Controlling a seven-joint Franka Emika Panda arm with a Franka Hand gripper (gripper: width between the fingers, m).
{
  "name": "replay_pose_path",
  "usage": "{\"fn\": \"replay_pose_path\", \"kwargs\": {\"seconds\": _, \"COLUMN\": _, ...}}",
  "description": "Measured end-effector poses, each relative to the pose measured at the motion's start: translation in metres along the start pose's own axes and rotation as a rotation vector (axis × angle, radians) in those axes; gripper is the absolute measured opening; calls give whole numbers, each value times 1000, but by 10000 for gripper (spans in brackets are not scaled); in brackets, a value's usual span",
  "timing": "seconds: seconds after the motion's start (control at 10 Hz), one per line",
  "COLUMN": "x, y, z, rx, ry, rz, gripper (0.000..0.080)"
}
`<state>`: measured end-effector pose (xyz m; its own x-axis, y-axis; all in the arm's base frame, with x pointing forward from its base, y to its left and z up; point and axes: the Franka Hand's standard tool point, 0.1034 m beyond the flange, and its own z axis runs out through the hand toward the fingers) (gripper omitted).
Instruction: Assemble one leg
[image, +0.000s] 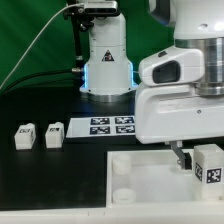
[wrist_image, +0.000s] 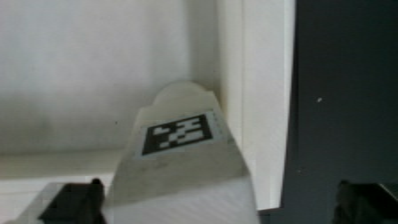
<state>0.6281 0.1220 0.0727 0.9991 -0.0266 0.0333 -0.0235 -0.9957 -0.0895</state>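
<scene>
A chunky white leg (image: 209, 163) bearing a black-and-white square marker tag is between the open fingers of the pincer (image: 196, 160), over the large white panel (image: 140, 190) at the exterior view's right. In the wrist view, the leg (wrist_image: 178, 150) is standing in a corner of the panel (wrist_image: 258, 90).

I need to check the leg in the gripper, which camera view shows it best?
The wrist view: the leg fills the frame, its tag sharp, between the gripper fingertips. The exterior view shows it small at the right edge, over the white panel.
</scene>
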Motion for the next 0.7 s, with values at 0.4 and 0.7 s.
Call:
{"fn": "replay_pose_path", "kwargs": {"seconds": 0.4, "x": 0, "y": 4, "z": 1, "rx": -2, "ry": -2, "rz": 216, "gripper": 300}}
{"fn": "replay_pose_path", "kwargs": {"seconds": 0.7, "x": 1, "y": 6, "z": 2, "rx": 1, "ry": 10, "rz": 621, "gripper": 300}}
